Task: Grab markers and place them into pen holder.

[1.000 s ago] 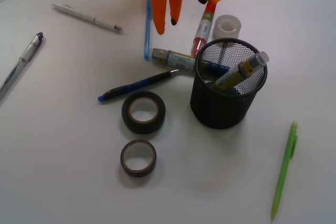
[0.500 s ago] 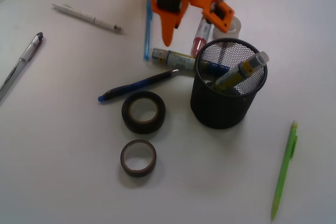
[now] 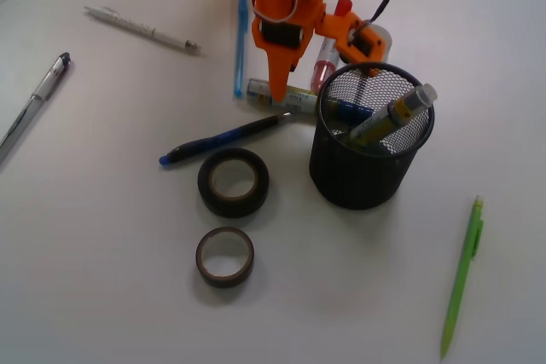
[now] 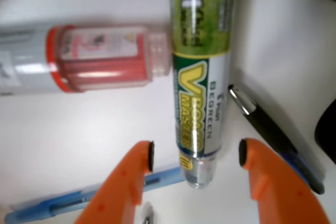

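The pen holder (image 3: 371,168) is a black mesh cup right of centre, with one marker (image 3: 392,114) leaning inside it. A second marker (image 3: 299,94) with a green and yellow label lies flat left of the cup, its blue cap showing through the mesh. In the wrist view that marker (image 4: 202,77) has its clear tail end between the jaws, touching neither pad. A red-capped marker (image 3: 324,66) (image 4: 100,59) lies just behind it. My orange gripper (image 3: 280,95) (image 4: 197,156) is open and low over the flat marker's tail.
Two black tape rolls (image 3: 233,182) (image 3: 224,256) lie in front. A dark blue pen (image 3: 226,138) (image 4: 273,129) and a light blue pen (image 3: 241,40) (image 4: 79,203) flank the gripper. A white pen (image 3: 141,30), a silver pen (image 3: 34,100) and a green pencil (image 3: 462,274) lie farther off.
The gripper has come down and forward from the top edge until its open jaws straddle the tail of the flat marker. No object on the table has moved.
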### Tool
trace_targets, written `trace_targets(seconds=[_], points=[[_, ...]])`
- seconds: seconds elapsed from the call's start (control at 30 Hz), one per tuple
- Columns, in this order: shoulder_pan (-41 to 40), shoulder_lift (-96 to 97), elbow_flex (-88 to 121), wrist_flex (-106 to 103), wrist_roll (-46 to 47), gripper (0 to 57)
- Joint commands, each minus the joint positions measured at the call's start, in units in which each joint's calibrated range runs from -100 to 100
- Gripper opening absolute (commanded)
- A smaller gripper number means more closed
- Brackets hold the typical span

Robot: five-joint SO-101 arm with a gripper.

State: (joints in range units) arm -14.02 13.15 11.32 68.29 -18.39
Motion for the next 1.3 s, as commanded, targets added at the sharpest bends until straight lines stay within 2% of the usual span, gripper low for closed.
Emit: trace_targets(seconds=[0.0, 0.53, 0.6, 0.77, 1.03, 1.27], points=[[1.4, 1.0, 0.1, -0.1, -0.6, 19.2], [1.8, 3.1, 2.3, -0.5, -2.4, 18.3], [2.0, 3.0, 2.3, -0.5, -2.4, 14.8], [2.1, 3.0, 2.2, -1.0, -2.3, 0.3], [2.8, 1.4, 2.4, -1.5, -2.5, 0.5], [6.3, -12.6, 2.9, 8.1, -3.5, 0.5]])
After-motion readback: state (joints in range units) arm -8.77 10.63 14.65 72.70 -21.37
